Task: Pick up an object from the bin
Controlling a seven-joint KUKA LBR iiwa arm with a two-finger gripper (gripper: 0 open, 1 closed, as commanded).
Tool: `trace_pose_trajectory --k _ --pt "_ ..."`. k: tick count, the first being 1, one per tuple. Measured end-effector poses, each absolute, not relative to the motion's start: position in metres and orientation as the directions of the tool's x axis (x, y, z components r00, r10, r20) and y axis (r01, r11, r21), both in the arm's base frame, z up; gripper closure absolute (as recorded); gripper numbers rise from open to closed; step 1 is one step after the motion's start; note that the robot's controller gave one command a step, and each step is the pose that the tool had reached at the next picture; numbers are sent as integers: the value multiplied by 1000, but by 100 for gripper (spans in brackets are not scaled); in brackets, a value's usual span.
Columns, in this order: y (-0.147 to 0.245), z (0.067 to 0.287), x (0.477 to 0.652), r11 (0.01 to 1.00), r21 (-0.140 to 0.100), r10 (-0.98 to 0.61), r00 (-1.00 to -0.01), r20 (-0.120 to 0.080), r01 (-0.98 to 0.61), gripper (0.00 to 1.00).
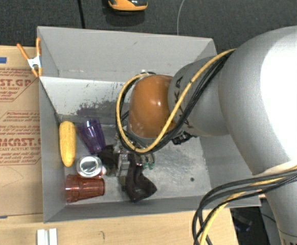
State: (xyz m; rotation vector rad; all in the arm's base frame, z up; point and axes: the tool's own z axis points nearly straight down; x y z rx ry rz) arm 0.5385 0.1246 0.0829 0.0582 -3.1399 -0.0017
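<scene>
A: Entry, single overhead view. The arm [250,96] comes in from the right. Its orange cover [149,106], ringed by yellow cables [120,111], hangs over the middle of the grey bin [138,50]. Where do you put the jaws?

B: Under the lower left rim of that cover, down among the things. Open or closed: cannot tell. The cover and the wrist hardware hide the gap.

A: Nearest item?

B: The silver can. It lies just left of the jaws in the view. It either touches them or sits directly beside them; I cannot tell which. Not logging it as held.

A: Left of the jaws?

B: Near on the left is that silver can [89,166], its shiny round top facing up. Left of and lower than the jaws is a dark red ribbed cup [84,187] on its side, touching the can. Up and left of the jaws is a purple cup [91,135], also tipped over. Farthest left from the jaws is a yellow corn cob [67,143], lying along the bin's left wall, just beside the purple cup.

A: Right of the jaws?

B: Scuffed grey bin floor, with the arm's bulk above it.
</scene>
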Motion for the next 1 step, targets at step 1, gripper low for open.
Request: trace_pose_trajectory --k 1 --pt "94 207 532 1000 1 -13 -1000 -2 -13 100"
